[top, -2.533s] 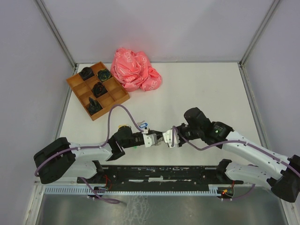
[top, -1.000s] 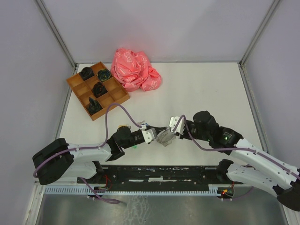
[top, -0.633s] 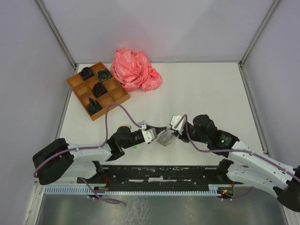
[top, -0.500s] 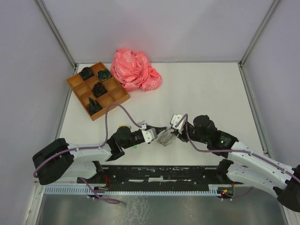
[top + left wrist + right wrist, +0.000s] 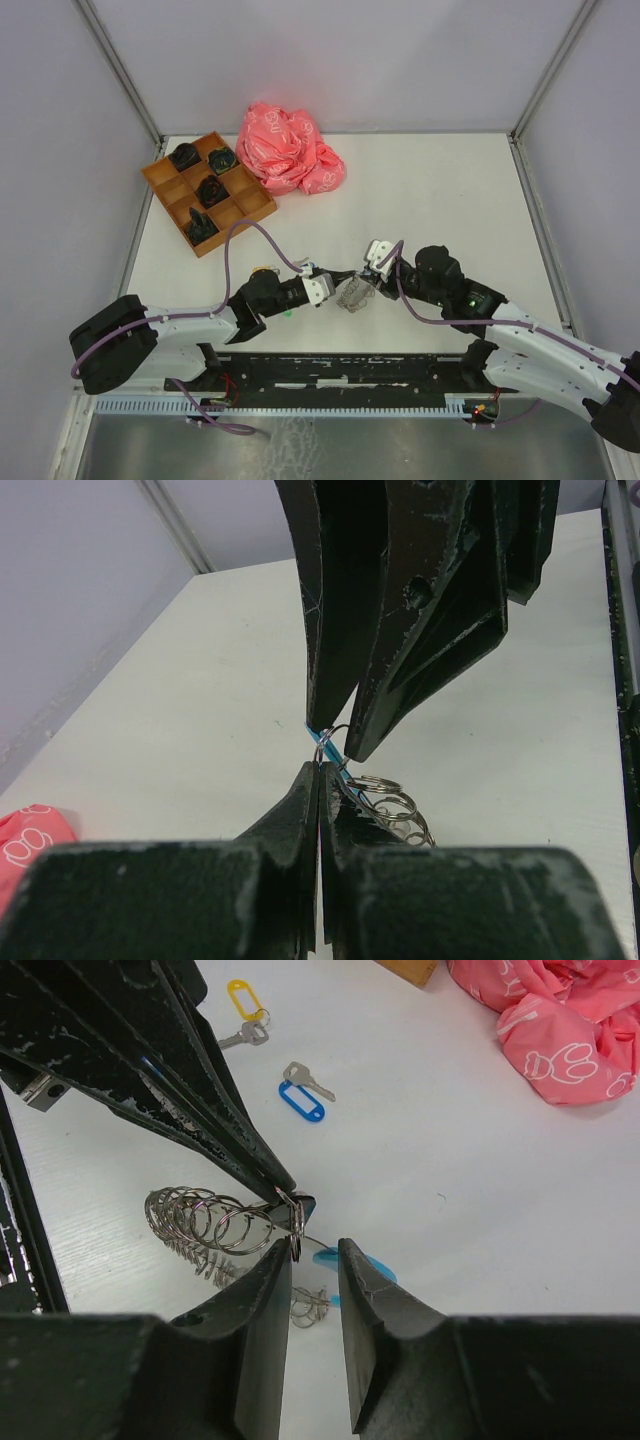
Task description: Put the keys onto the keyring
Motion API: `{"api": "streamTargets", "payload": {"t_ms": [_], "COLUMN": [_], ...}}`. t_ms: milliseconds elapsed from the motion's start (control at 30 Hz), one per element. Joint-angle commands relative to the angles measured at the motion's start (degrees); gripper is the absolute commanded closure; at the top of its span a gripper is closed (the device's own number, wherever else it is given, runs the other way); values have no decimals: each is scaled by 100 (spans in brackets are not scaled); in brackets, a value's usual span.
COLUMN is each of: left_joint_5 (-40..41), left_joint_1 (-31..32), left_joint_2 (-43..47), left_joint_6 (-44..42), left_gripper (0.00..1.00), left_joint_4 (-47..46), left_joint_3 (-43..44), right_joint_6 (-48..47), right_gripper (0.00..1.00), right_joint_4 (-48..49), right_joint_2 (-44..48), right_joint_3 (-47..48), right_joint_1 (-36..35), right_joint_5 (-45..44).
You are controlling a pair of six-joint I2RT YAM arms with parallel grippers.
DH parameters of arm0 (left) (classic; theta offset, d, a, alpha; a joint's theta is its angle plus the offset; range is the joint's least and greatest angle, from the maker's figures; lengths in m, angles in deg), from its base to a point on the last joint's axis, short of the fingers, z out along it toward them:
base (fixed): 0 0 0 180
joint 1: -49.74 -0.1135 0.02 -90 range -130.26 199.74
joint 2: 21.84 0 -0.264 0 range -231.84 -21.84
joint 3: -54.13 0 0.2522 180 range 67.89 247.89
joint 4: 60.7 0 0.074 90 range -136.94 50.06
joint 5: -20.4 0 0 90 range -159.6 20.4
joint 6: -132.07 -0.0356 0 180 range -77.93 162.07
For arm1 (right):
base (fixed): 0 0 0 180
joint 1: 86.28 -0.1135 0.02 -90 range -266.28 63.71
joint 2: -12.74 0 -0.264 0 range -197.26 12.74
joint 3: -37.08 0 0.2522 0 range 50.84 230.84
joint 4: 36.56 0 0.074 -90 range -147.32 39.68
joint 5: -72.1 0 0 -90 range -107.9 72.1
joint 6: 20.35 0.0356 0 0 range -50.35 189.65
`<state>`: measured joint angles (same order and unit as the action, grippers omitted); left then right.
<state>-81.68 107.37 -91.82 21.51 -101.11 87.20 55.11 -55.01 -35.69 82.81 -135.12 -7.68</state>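
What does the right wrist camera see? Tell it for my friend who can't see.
Coming from the upper left, the left pincer is shut on the silvery keyring, whose loops hang above the white table. The right pincer stands open right by that tip. Farther off lie a blue-tagged key, a yellow-tagged key and a pink cloth.

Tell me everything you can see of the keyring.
The keyring reads as a run of overlapping silvery wire loops, metal by its shine, bunched in the air above the white table. It hangs by one end from the left gripper, whose shut tips pinch it. A light blue segment shows just past that end. The right gripper stands at the pinched end, its jaws slightly apart around a thin wire; whether it touches is unclear.
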Motion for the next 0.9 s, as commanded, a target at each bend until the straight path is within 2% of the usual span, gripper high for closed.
{"api": "streamTargets", "payload": {"t_ms": [0,133,367,600,867], "left_joint_5": [6,-20,-143,-420,-707], "left_joint_1": [17,21,20,25,14], "left_joint_2": [18,17,33,137,282], "left_joint_6": [197,195,189,26,-249], "left_gripper": [97,97,97,97,97], "left_joint_4": [-480,-480,-481,-276,424], "left_joint_3": [64,63,64,83,267], "right_joint_6": [50,-9,-175,-841,-1693], "right_gripper": [68,72,86,99,99], "right_joint_4": [364,353,287,-348,-1470], "right_joint_2": [90,72,-44,-240,-625], "right_joint_3": [-18,-16,92,470,1233], "right_joint_1": [24,24,32,50,59], "right_joint_5": [-24,-4,146,433,872]}}
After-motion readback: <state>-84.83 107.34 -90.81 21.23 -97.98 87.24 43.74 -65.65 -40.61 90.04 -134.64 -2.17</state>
